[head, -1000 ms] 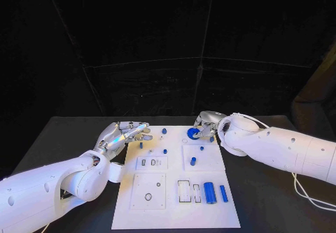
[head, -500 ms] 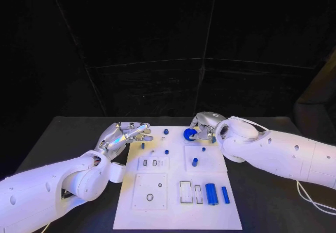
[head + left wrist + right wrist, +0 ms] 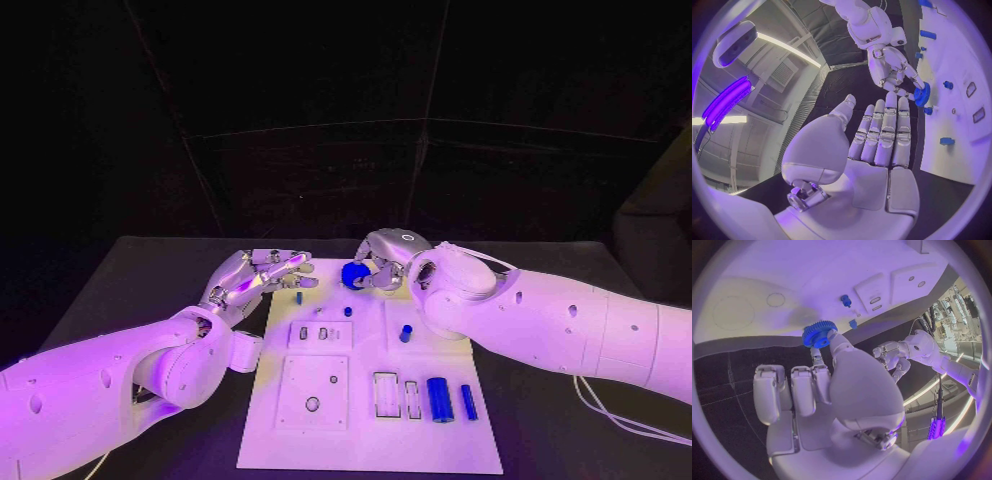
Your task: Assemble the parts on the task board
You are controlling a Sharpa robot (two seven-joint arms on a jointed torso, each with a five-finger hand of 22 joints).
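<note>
- Your right robot hand (image 3: pixel 378 262) pinches a blue gear (image 3: pixel 355 277) just over the task board's (image 3: pixel 346 420) far edge.
- Your left robot hand (image 3: pixel 257 275) hovers empty, fingers straight and together, beside the board's far left corner.
- Near you, two blue cylinders (image 3: pixel 440 399) lie on the board.

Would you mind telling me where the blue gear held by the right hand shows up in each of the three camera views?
Head view: the blue gear sits at the far end of the task board, pinched by the right hand.
Left wrist view: the gear is at the other hand's fingertips, beside the board's edge.
Right wrist view: the gear is at the hand's own fingertips, over the board.
Shared landmark: the white task board.
</note>
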